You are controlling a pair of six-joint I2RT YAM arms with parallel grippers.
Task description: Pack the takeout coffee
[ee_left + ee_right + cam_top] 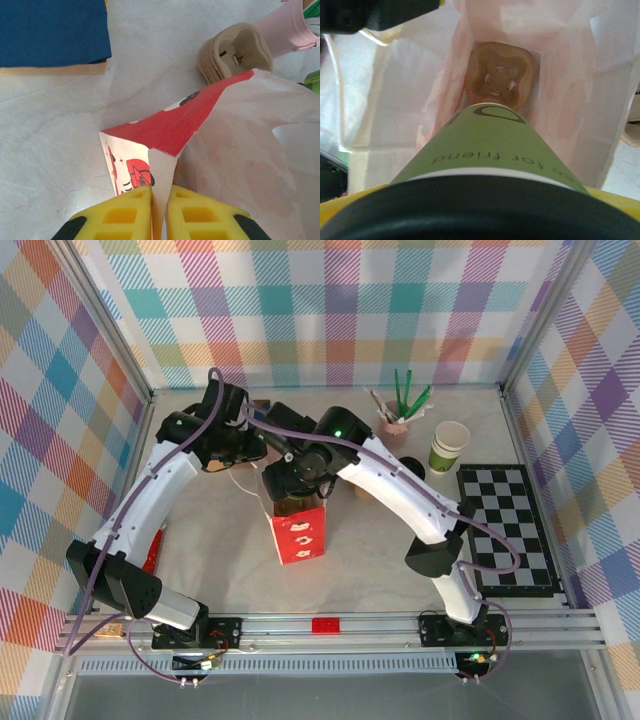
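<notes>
The takeout coffee [490, 145], an olive-green paper cup with a black lid, sits in my right gripper [295, 480], which is shut on it. The cup hangs bottom-first over the open mouth of the red bag [298, 532]. The cup hides the right fingertips. A brown cardboard piece [500, 75] lies at the bottom of the bag's white inside [560, 75]. My left gripper [159, 192] is shut on a folded corner of the red bag's rim [175, 125], with its yellow fingers [125, 215] pressed on either side of the paper.
A lidless cup stack [449, 447], a loose black lid [410, 468] and a pink holder with straws [395, 420] stand at the back right. A checkered mat [505, 530] lies on the right. A blue block [50, 30] and brown cardboard sleeves [235, 50] lie behind the bag.
</notes>
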